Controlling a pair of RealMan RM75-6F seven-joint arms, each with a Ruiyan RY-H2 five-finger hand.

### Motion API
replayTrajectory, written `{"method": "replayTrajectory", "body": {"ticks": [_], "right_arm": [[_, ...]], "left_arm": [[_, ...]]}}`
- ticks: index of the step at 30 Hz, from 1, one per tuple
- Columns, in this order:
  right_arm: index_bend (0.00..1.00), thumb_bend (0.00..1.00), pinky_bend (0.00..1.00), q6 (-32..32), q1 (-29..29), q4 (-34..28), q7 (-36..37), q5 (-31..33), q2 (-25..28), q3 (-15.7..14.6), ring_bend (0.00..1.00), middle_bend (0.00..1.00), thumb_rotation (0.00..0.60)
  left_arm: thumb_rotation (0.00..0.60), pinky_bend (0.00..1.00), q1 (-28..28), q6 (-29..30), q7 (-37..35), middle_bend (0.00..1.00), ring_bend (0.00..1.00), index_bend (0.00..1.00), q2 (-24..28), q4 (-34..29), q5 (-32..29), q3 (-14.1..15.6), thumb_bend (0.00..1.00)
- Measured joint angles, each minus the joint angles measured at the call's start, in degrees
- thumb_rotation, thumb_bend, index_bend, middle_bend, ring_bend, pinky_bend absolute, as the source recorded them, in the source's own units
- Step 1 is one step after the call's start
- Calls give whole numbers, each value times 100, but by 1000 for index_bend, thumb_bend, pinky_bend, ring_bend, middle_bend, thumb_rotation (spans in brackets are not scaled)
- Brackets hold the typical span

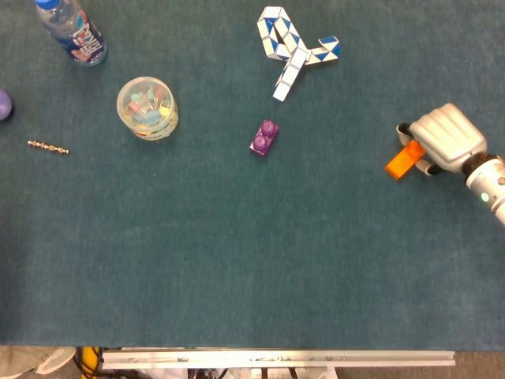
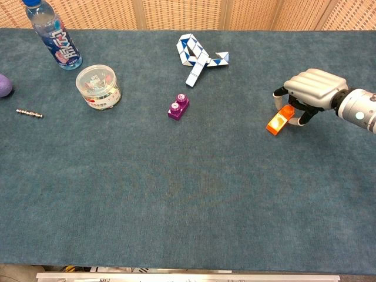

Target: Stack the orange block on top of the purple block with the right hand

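In the head view, no writing on the bottle label could be read; the right hand lay knuckles-up at the right edge of the blue surface, its fingers curled down over the near end of the orange block, which lay on the surface and stuck out toward the hand's left. Whether the fingers actually pinched the block could not be told. The purple block sat well to the hand's left. In the chest view, the bottle label stayed illegible; the right hand arched over the orange block, fingertips down at both its sides, the purple block far left of it. The left hand showed in neither view.
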Motion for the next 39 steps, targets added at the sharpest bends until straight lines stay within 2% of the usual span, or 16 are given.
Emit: {"method": "replayTrajectory", "body": {"ticks": [9,18,28,39], "right_arm": [[570,244,930,13,5,-27,-12,87,15,11,886,911,600],[581,245,930,97,147,-513,258,50,315,203,886,911,600],[586,244,930,-42,591,-1062,298,-19,579,478,886,912,600],[593,244,930,-373,1152,-1104,28,140,328,730,886,912,600]], "left_arm": [[600,249,6,9,-23,253,229,243,1,12,0,-9,158],[600,249,8,11,-7,253,228,243,14,-7,28,-2,157],[600,249,30,39,27,253,229,243,13,-24,48,11,157],[600,249,61,81,15,253,229,243,26,-14,83,25,158]]}}
